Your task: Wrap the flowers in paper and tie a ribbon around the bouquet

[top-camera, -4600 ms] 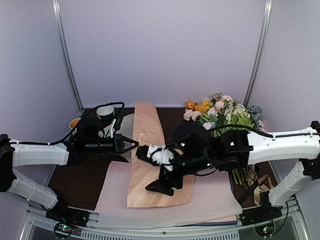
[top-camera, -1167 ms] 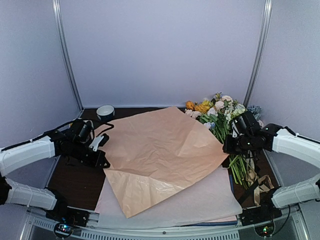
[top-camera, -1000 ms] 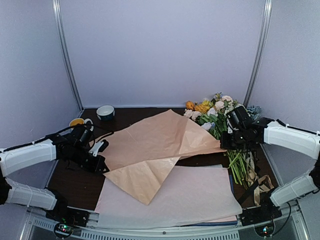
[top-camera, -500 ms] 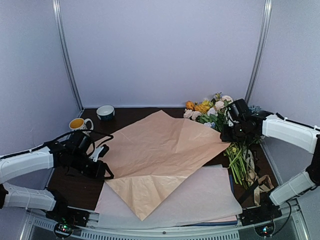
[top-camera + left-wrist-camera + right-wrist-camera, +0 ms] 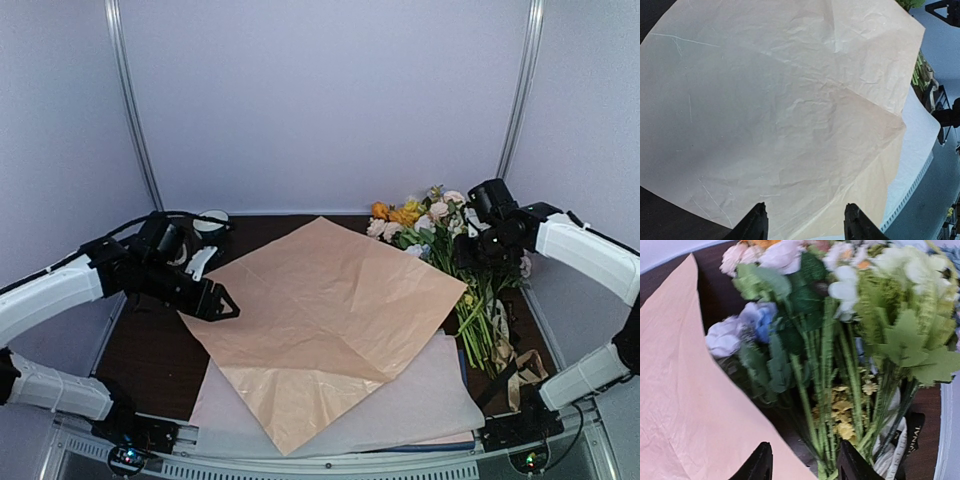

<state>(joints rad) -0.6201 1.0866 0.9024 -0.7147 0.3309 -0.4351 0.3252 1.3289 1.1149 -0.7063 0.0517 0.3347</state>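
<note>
Dark tabletop (image 5: 150, 345), paper (image 5: 320, 300) partly over pink sheets (image 5: 425, 390), flower bunch (image 5: 437, 222) at right

Peach paper (image 5: 685, 400) beside flower bunch (image 5: 840, 355), end effector (image 5: 801, 462) fingers apart.

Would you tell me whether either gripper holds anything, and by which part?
Nothing is held: left gripper and right gripper both stand open; the paper lies free.

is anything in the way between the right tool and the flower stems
Nothing visible: the open right tool hangs directly over the green stems of the long-stemmed artificial flowers; the peach-tan wrapping paper sheet lies beside them.
</note>
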